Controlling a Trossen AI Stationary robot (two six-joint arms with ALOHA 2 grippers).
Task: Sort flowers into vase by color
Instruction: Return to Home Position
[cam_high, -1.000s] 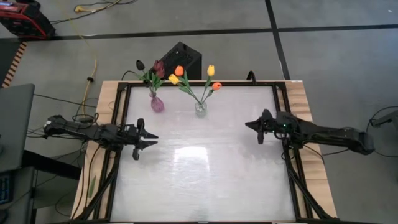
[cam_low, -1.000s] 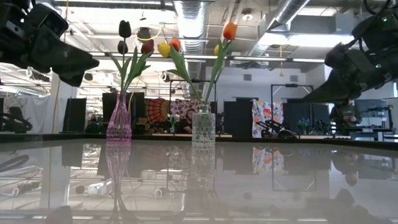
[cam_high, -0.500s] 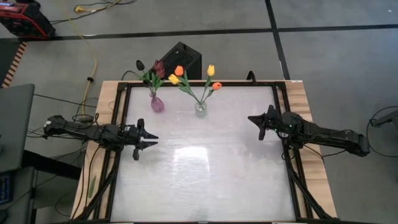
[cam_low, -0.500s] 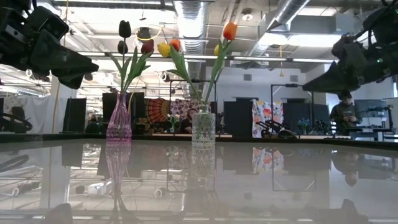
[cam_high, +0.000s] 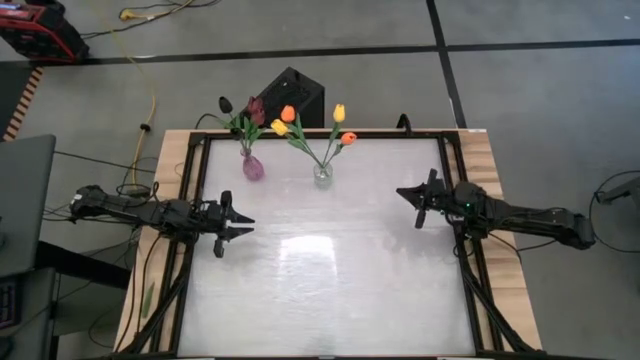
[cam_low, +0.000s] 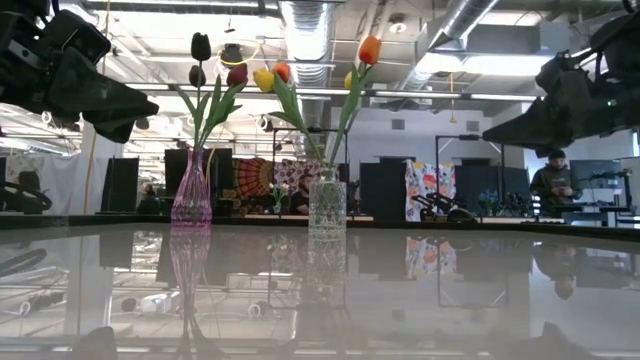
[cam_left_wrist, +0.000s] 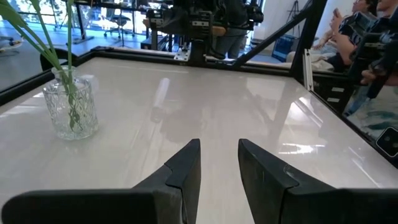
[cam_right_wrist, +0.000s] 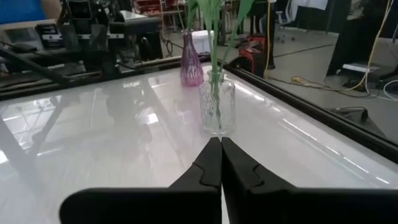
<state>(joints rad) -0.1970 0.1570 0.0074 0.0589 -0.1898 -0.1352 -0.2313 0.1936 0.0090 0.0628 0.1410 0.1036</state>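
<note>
Sitting sorted far back on the white table (cam_high: 330, 270), dark artificial tulips (cam_high: 256, 108) in the pink glass vase (cam_high: 252, 168) and orange-yellow ones (cam_high: 288, 114) in the clear glass vase (cam_high: 322, 176) look light and floppy, best pinched mid-stem; left gripper (cam_high: 245, 228) fingers spread, right gripper (cam_high: 402, 193) fingers pressed together.

Workshop hall around a glossy white counter (cam_high: 330, 285).
Grey concrete floor (cam_high: 530, 110) crossed by dark seams, with a yellow cable (cam_high: 153, 95) trailing over it; a black box (cam_high: 296, 92) sits behind the counter. Silver ducts (cam_low: 300, 30) run overhead, and a person (cam_low: 553, 185) stands far back.

No readable text, labels or numbers anywhere.
</note>
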